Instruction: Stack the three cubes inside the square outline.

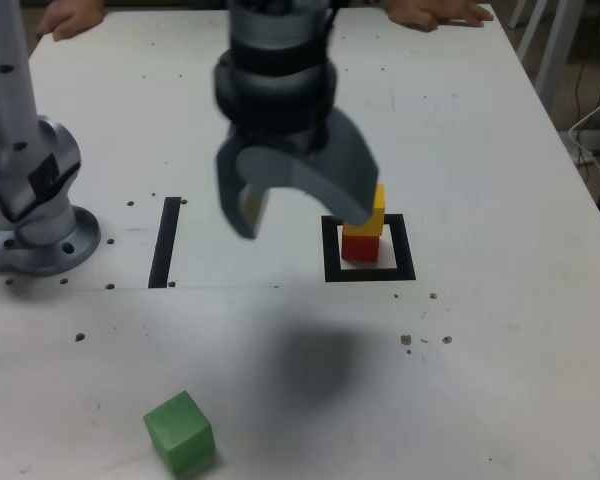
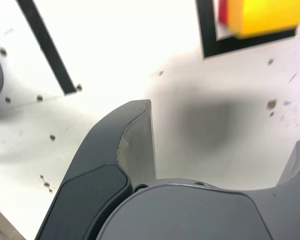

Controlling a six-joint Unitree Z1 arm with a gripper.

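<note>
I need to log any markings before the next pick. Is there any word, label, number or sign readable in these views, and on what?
None: no readable text in either view.
The green cube, yellow cube and red cube have plain faces.
The square outline and black strip are plain black marks, not writing.
The gripper and arm base show no legible label.

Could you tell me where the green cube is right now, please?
The green cube sits alone on the table near the exterior view's bottom edge, left of centre, well apart from the square outline.
</note>
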